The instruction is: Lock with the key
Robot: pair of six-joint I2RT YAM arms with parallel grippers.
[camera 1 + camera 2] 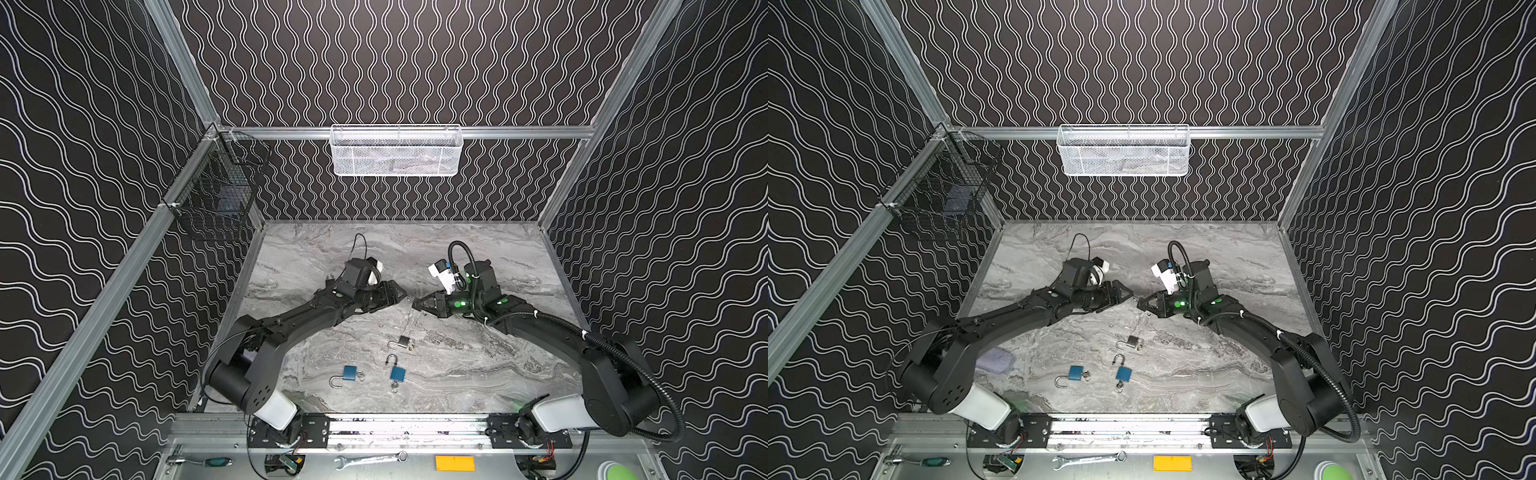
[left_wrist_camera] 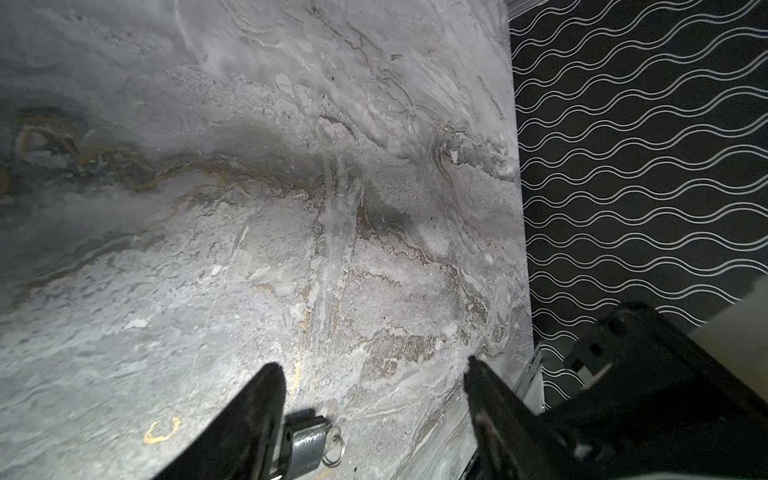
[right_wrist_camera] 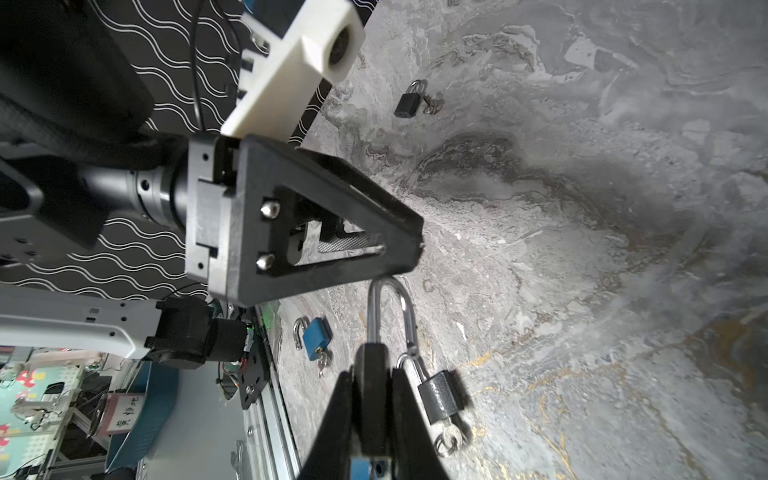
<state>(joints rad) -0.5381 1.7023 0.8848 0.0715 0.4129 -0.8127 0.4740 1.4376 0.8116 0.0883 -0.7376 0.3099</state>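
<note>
The padlock (image 3: 372, 390) sits over mid-table (image 1: 478, 374), its dark body clamped between the closed fingers of the right gripper (image 1: 415, 304). The left gripper (image 2: 372, 363) is just beside its shackle, fingers wide apart and holding nothing. The contents of the white mesh basket (image 1: 397, 151) are unclear, and the black wire basket (image 1: 216, 187) holds a dark bluish item.

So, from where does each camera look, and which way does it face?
Top views: high above the front edge, facing down on table; left arm, right arm whole.
Left wrist: behind open left claw, facing table and grey padlock.
Right wrist: behind right claw, shut on held padlock; left claw opposite.
Shared: grey padlock in all views.
</note>
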